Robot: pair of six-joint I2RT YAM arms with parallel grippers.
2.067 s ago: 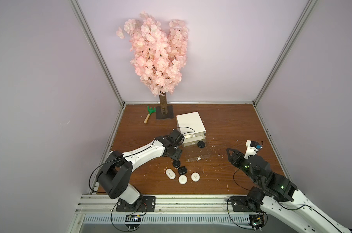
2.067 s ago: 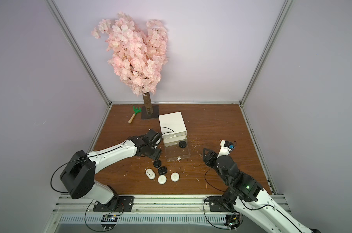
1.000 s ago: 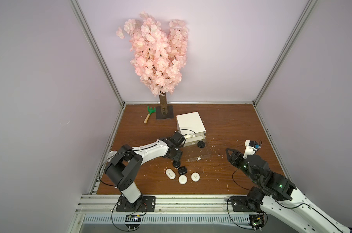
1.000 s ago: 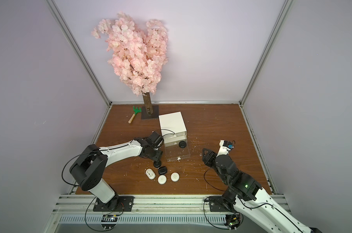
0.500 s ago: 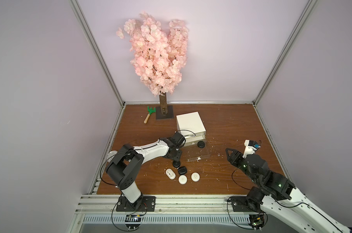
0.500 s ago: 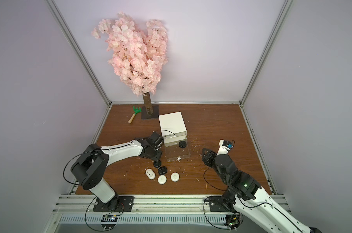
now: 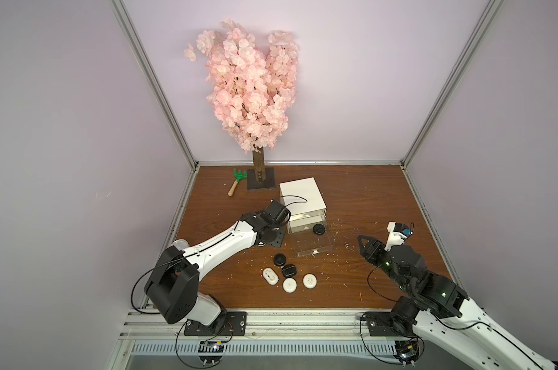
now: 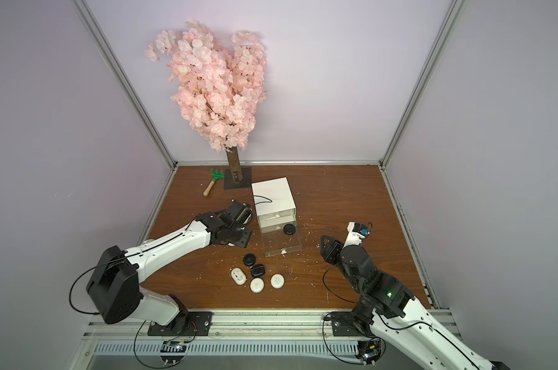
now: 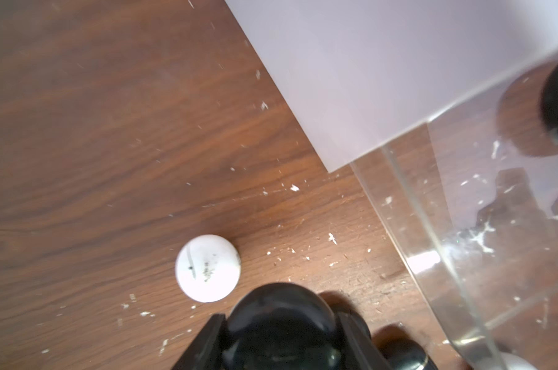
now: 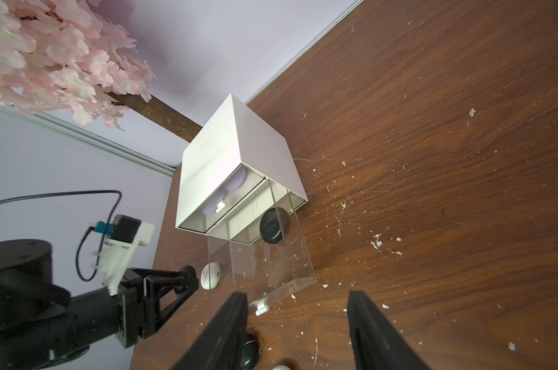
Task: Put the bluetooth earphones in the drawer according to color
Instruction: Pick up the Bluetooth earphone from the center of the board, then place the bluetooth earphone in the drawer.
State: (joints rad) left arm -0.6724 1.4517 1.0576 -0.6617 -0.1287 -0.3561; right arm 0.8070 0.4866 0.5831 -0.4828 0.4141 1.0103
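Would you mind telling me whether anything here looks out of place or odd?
White flecks litter the table around the open drawer. One white case, smudged with dark marks, lies off near the cabinet.

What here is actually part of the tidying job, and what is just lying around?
Part of the job:
cabinet; open drawer; stowed black case inside it; held black case in the left gripper; two loose black cases; four white cases.

Lying about:
blossom tree; green rake; white crumbs.
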